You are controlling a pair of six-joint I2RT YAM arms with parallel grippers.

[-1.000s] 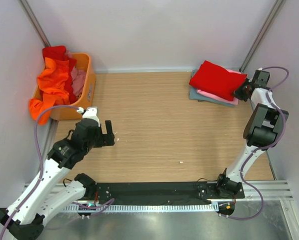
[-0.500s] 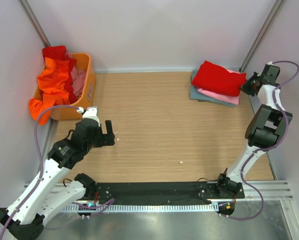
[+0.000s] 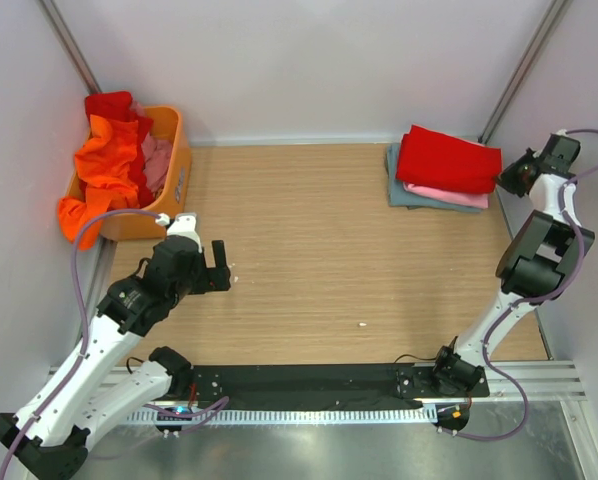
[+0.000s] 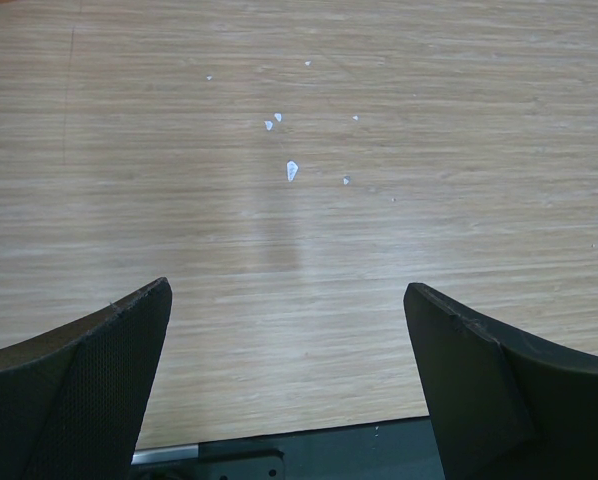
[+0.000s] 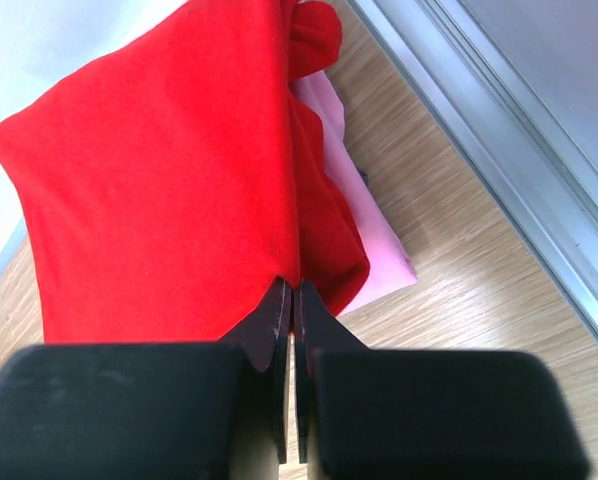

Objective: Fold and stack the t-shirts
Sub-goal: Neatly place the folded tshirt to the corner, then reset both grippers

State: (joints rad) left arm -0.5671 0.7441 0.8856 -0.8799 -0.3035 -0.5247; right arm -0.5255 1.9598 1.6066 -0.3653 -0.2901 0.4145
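A folded bright red t-shirt (image 3: 447, 160) tops a stack at the back right, over a pink one (image 3: 449, 193) and a grey-blue one (image 3: 404, 192). My right gripper (image 3: 506, 178) is shut on the red t-shirt's right edge. In the right wrist view its tips (image 5: 289, 285) pinch the red cloth (image 5: 159, 200), with the pink t-shirt (image 5: 374, 250) underneath. Further t-shirts, orange (image 3: 104, 170), red (image 3: 114, 105) and pink (image 3: 157, 160), fill the basket. My left gripper (image 3: 207, 262) hangs open over bare wood (image 4: 289, 300), holding nothing.
The orange plastic basket (image 3: 181, 160) stands at the back left corner, with orange cloth spilling over its left side. A metal rail (image 5: 499, 170) runs along the right wall close to the stack. Small white specks (image 4: 291, 170) lie on the wooden table.
The right gripper has drawn back towards the right wall, still shut, and the red t-shirt with the stack under it has shifted right. The left arm has not moved.
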